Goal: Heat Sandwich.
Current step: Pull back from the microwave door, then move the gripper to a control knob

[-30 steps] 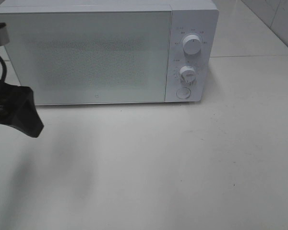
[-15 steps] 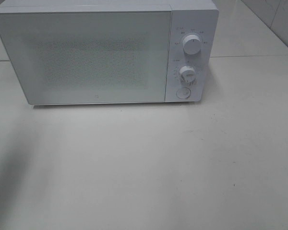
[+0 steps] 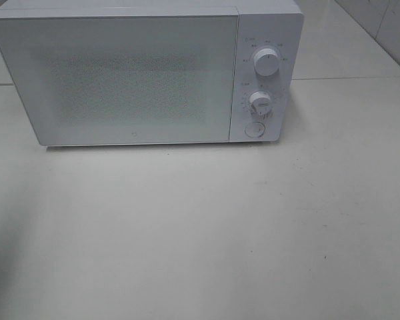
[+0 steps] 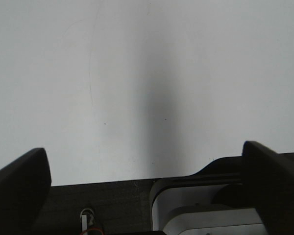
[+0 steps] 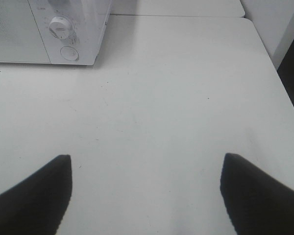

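— Table (image 3: pixel 200 233), pale, fills most of the high view. A white microwave (image 3: pixel 147 73) stands at its back, with its door (image 3: pixel 120 80) shut.
— Anything in the way?
— Only the door's speckled panel, which I cannot see through. Right of it sit the upper knob (image 3: pixel 267 61), the lower knob (image 3: pixel 261 102) and a round button (image 3: pixel 254 129).
— And the sandwich?
— No view shows it, so its place and heading cannot be told.
— Grippers?
— The left gripper (image 4: pixel 144 152) is spread wide over bare table and holds nothing. The right gripper (image 5: pixel 147 157) is also parted and empty.
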`<action>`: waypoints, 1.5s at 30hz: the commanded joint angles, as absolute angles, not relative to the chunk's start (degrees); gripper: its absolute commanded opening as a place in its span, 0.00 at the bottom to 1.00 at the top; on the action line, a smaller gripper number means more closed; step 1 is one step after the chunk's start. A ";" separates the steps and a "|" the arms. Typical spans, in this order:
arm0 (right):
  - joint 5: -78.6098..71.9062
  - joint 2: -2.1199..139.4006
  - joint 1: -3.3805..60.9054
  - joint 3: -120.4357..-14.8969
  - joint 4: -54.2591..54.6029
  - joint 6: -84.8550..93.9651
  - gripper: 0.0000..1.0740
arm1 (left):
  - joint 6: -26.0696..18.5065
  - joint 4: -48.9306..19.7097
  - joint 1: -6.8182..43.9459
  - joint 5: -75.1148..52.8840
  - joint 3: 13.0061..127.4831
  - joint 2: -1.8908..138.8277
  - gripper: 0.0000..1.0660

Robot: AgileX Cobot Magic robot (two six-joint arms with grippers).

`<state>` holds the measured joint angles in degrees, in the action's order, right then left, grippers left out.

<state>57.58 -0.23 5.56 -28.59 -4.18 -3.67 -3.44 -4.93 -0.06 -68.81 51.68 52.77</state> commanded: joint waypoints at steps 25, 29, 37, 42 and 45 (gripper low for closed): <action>57.01 -1.78 5.39 -28.65 -4.30 -4.35 0.70 | -3.32 -4.53 -0.17 -61.59 29.62 11.40 0.92; 57.01 -1.78 5.39 -28.65 -4.30 -4.35 0.70 | -3.27 -4.98 -0.17 -61.59 29.62 5.84 0.92; 57.01 -1.78 5.39 -28.65 -4.30 -4.35 0.70 | -3.27 -6.13 -0.17 -61.59 29.62 -1.55 0.92; 57.01 -1.72 5.39 -28.65 -4.30 -4.35 0.70 | -3.32 -6.07 -0.17 -61.59 29.62 -1.60 0.92; 57.01 -1.72 5.39 -28.65 -4.30 -4.35 0.70 | -3.32 -6.02 -0.17 -61.59 29.62 -1.60 0.92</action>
